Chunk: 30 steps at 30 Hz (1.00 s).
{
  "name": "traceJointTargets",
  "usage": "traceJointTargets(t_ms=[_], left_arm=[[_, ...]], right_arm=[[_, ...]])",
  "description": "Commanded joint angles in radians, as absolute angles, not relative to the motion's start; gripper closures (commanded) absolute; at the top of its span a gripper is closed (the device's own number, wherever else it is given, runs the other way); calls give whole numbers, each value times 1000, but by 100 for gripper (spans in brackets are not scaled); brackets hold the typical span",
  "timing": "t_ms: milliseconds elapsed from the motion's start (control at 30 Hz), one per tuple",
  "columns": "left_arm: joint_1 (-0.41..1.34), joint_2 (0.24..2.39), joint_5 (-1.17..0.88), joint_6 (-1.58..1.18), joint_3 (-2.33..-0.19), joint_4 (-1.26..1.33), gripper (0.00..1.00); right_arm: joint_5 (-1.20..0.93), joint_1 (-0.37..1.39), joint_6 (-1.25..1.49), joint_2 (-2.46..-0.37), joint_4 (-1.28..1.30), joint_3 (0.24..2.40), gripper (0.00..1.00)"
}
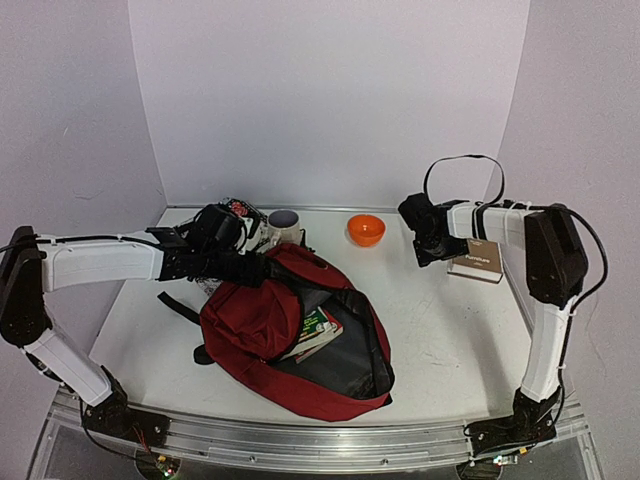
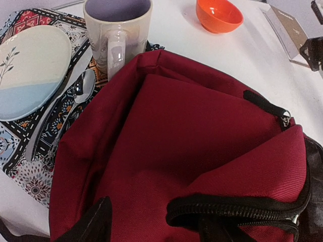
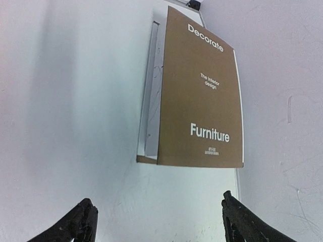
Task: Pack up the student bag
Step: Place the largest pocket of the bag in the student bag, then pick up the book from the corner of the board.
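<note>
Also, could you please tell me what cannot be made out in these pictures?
Left gripper: top view, its jaws merge with the student bag; grip unclear.
Books in the bag: top view, titles too small, partly under the flap.
Brown book: smallest print too small, right wrist view.

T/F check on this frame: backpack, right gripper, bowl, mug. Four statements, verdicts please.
1. The backpack is zipped shut. False: it lies open with a book inside.
2. The right gripper is open and holds nothing. True.
3. The orange bowl holds a spoon. False: it looks empty; the spoon lies on the placemat.
4. The mug stands upright beside the backpack. True.
</note>
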<state>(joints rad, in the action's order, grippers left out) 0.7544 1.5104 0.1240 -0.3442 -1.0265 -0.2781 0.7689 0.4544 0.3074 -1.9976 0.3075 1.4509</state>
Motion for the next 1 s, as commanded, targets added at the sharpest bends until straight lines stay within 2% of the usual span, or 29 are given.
traceJointTargets(t_ms=[0, 167, 367, 633, 867, 967], left_arm=[[723, 1455, 38, -373, -1006, -226, 34], [700, 1433, -69, -393, -996, -208, 25], [699, 1338, -70, -387, -985, -207, 17], [697, 1252, -27, -379, -977, -223, 13], [697, 1215, -10, -377, -977, -235, 12], [696, 1209, -17, -381, -977, -235, 12]], right_arm=[[895, 423, 226, -2098, 362, 1554, 19], [916, 394, 194, -2203, 362, 1619, 25], [956, 366, 186, -2273, 363, 1645, 37], [1020, 357, 145, -2334, 364, 1688, 65], [1034, 357, 143, -2323, 364, 1679, 97], [1018, 357, 155, -2285, 365, 1645, 100]])
